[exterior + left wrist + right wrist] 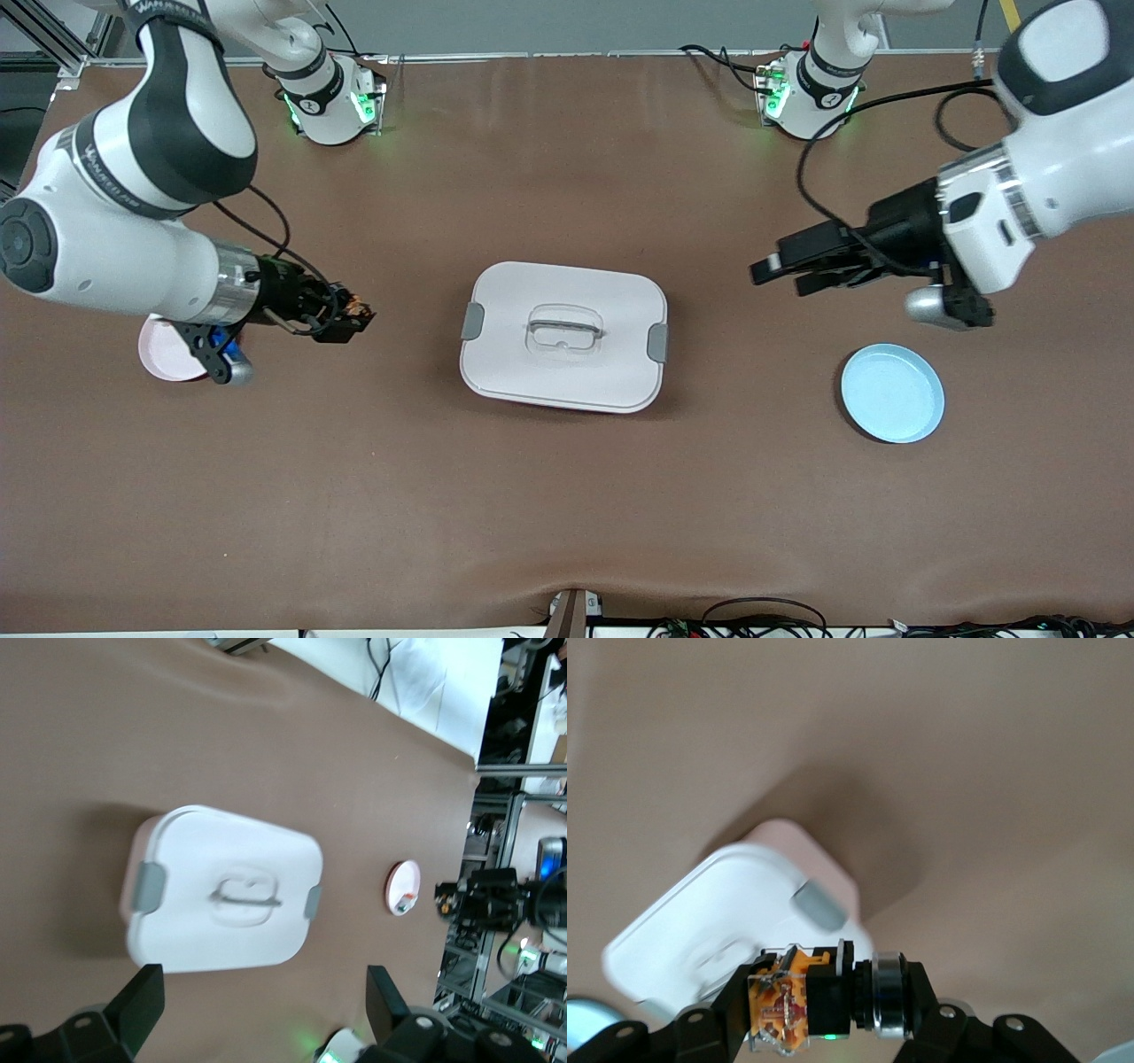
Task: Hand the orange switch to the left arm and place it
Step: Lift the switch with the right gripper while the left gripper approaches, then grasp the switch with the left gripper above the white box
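My right gripper [347, 317] is shut on the orange switch [358, 307] and holds it above the table between the pink plate [164, 353] and the box [563, 335]. In the right wrist view the switch [784, 1003], black with an orange-brown clear end and a silver ring, lies crosswise between the fingers [718, 1014], with the box [709, 926] below. My left gripper [784, 273] is open and empty, above the table between the box and the blue plate [892, 392]. In the left wrist view its fingers [142, 1001] stand wide apart, and the box [221, 895] lies ahead.
The white box with grey latches lies mid-table between the two grippers. The pink plate [403, 889] holds a small white piece with a red bit. The blue plate lies empty toward the left arm's end. Cables run along the table's edge nearest the front camera.
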`<state>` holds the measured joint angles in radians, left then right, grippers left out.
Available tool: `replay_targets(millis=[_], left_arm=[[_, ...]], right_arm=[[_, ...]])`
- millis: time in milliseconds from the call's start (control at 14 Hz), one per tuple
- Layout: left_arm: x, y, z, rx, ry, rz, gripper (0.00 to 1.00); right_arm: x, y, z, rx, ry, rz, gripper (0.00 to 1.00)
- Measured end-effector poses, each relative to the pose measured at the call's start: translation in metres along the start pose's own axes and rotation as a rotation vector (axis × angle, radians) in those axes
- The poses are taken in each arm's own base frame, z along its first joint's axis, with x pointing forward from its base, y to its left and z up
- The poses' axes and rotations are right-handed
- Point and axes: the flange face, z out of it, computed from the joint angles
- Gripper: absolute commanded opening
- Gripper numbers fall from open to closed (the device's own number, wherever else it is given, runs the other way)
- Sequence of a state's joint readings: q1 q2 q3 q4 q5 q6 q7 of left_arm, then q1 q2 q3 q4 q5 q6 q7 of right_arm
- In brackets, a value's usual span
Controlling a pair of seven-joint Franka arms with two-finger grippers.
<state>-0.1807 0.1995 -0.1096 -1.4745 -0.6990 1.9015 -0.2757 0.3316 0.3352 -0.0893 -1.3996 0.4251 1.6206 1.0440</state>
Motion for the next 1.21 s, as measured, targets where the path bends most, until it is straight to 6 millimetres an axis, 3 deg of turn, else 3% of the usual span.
replay_targets(millis=[214, 356, 641, 926, 1211], left_arm=[[-0.004, 0.022, 0.040, -0.017, 0.028, 0.013, 1.00], [-0.004, 0.027, 0.065, -0.024, 0.032, 0.013, 1.00], [-0.004, 0.032, 0.100, -0.053, 0.025, 0.000, 1.00], [-0.013, 0.046, 0.120, -0.062, 0.037, 0.022, 1.00], [-0.020, 0.057, 0.148, -0.074, 0.069, 0.048, 1.00]], right_arm=[[-0.048, -0.032, -0.004, 0.046, -0.009, 0.130, 0.00], [-0.070, -0.055, 0.000, 0.092, -0.035, 0.225, 0.00], [-0.082, -0.090, 0.020, 0.183, -0.073, 0.354, 0.00], [-0.113, -0.126, 0.048, 0.236, -0.084, 0.436, 0.00], [-0.125, -0.143, 0.052, 0.295, -0.109, 0.472, 0.00]])
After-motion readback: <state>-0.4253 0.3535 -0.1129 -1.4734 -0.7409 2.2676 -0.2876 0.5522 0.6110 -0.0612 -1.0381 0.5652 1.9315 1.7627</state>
